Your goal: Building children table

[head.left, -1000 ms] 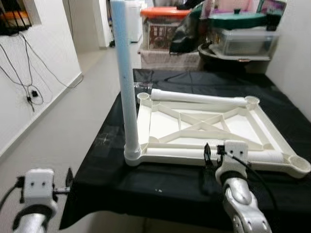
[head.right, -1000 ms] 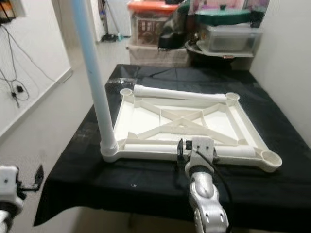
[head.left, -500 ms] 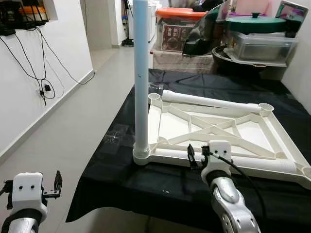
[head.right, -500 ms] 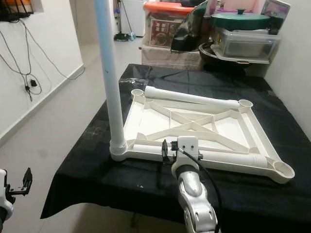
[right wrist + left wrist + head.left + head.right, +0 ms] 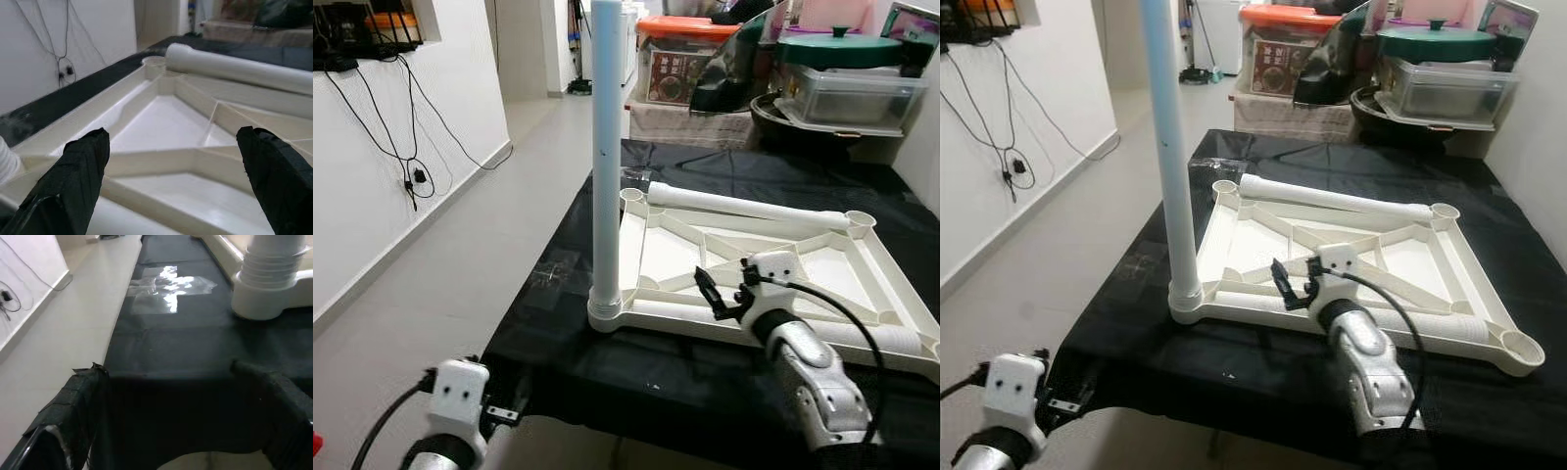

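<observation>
the white table frame lies upside down on a tabletop covered in black cloth. one white leg stands upright, seated in the frame's near corner socket on the robot's left. a second leg lies flat along the frame's far edge, and a third leg lies along the near edge.

the right gripper hovers over the near edge of the frame, its jaws wide apart and holding nothing. ahead of the jaws, in the right wrist view, are the frame's diagonal ribs and, beyond them, the far lying leg; the ribbed base of the upright leg sits off to the side of one finger. the third leg lies just under this gripper.

the left gripper is low at the tabletop's near edge, short of the frame, jaws also wide and empty. beyond its fingers lies bare black cloth with a shiny patch of clear tape, and to the right of that the corner socket carrying the upright leg.

storage bins and a covered container stand behind the tabletop, and cables hang on the white wall.
</observation>
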Motion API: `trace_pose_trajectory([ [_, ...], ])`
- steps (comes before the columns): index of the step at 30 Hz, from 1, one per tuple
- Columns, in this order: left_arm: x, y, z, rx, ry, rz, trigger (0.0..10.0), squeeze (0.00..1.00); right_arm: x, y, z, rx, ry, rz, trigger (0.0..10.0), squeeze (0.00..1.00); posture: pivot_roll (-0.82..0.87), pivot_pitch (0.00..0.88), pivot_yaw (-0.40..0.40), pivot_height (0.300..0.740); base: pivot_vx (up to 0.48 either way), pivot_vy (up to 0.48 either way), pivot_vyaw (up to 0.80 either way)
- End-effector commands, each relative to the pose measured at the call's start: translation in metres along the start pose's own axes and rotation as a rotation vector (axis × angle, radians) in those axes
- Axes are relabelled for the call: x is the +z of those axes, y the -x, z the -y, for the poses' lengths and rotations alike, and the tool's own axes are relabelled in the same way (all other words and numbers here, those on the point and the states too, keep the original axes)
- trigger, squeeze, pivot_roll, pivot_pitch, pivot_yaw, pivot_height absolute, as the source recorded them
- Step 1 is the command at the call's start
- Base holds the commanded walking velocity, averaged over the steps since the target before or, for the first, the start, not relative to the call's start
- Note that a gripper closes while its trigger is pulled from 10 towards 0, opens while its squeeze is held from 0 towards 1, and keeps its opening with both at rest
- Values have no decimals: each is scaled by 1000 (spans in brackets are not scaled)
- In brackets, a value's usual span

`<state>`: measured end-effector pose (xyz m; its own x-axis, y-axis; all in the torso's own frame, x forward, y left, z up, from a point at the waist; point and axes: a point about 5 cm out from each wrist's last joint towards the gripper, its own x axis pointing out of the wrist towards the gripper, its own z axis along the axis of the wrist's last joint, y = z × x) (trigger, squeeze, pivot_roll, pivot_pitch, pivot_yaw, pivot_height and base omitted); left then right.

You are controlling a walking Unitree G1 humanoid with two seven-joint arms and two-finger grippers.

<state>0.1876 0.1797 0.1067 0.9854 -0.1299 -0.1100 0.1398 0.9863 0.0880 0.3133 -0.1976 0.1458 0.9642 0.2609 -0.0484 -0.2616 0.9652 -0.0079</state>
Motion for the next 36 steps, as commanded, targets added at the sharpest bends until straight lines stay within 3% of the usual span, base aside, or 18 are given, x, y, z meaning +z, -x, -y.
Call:
trace_pose_trajectory([
  [1, 0, 3, 15, -79, 27, -12, 10000, 0, 1, -1, 7, 96, -2, -32, 10000, 0, 202, 0, -30, 740, 0, 0, 0],
  [4, 0, 5, 25, -140, 32, -15, 10000, 0, 4, 1, 14, 184, -8, -66, 10000, 0, 200, 0, -26, 740, 0, 0, 0],
  [7, 0, 13, 48, -283, 43, -29, 10000, 0, 12, 9, 18, 409, -12, -117, 10000, 0, 197, 4, -24, 740, 0, 0, 0],
  [12, 4, 18, 62, -354, 23, -14, 10000, 0, 21, 1, 14, 527, 8, -108, 10000, 0, 204, 10, -26, 740, 0, 0, 0],
  [18, 4, 19, 63, -362, 16, -12, 10000, 0, 25, -4, 10, 565, 11, -91, 10000, 0, 205, 11, -28, 740, 0, 0, 0],
  [23, 10, 22, 63, -335, 14, 7, 10000, 0, 39, -27, -15, 696, 7, -38, 10000, 0, 220, 45, -40, 740, 0, 0, 0],
  [28, 13, 23, 64, -328, 12, 13, 10000, 0, 42, -30, -17, 729, -2, -36, 10000, 0, 220, 45, -40, 740, 0, 0, 0],
  [36, 26, 15, 62, -249, -4, 90, 10000, 0, 46, -37, -39, 830, 4, -27, 10000, 0, 216, 85, -46, 740, 0, 0, 0],
])
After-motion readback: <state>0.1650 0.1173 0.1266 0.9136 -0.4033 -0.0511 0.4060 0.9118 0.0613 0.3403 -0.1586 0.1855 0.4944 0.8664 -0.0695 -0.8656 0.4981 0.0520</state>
